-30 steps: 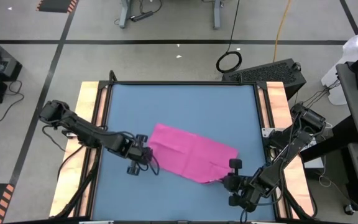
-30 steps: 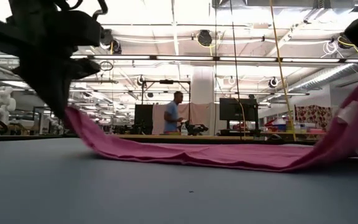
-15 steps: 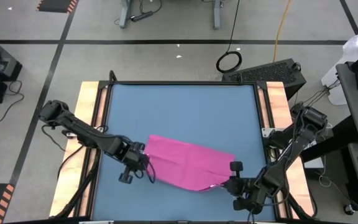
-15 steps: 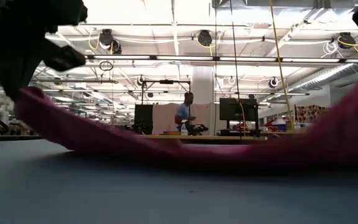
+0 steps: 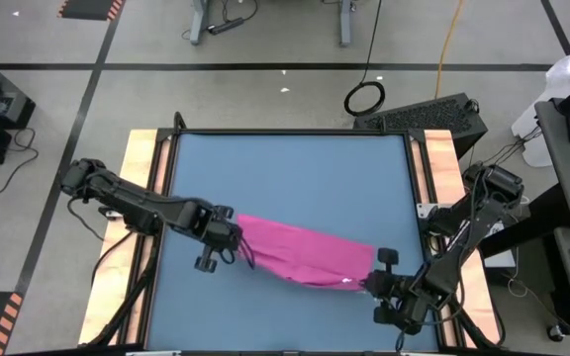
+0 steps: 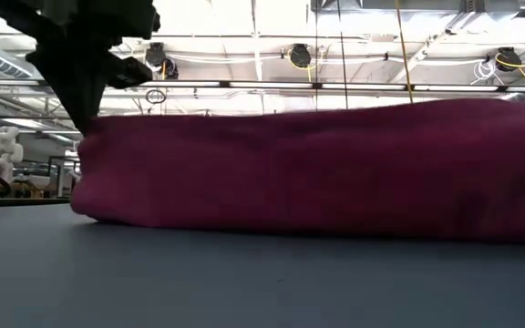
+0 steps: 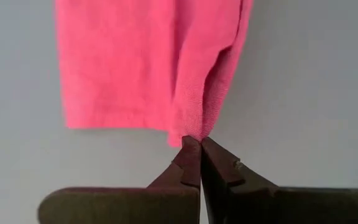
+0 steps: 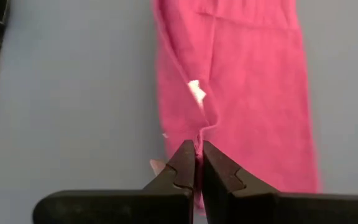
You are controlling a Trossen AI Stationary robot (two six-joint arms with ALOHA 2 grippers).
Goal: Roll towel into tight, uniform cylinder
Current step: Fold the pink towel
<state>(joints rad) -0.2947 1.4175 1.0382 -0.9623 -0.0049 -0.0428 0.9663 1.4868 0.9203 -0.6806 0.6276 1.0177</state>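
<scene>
Blue tabletop (image 5: 285, 178) seen from above, framed by pale wooden side rails (image 5: 139, 188), grey workshop floor all round. Magenta-pink towel (image 5: 300, 254) stretched as a narrow folded band across the near half of the tabletop, slanting from the left gripper (image 5: 234, 240) at one end to the right gripper (image 5: 367, 287) at the other. Small white tag (image 5: 349, 283) at the towel's end beside the right gripper. Both arms reaching inward over the wooden rails toward the towel.

From table height: blue tabletop (image 6: 244, 282) in front, bright ceiling lights and beams behind. Towel (image 6: 317, 169) standing as a broad dark-pink wall, lower edge on the tabletop. Dark gripper (image 6: 85, 118) pinching the towel's upper corner; a white figure (image 6: 5, 146) far off in the room.

Left wrist view: fingers (image 7: 188, 165) clenched, tips pinching a corner fold of the towel (image 7: 142, 62), cloth spreading away over the tabletop (image 7: 303, 93).

Right wrist view: fingers (image 8: 185, 165) clenched on the towel's (image 8: 247, 93) edge fold, white tag (image 8: 196, 92) just beyond the tips, tabletop (image 8: 73, 93) beside the cloth.
</scene>
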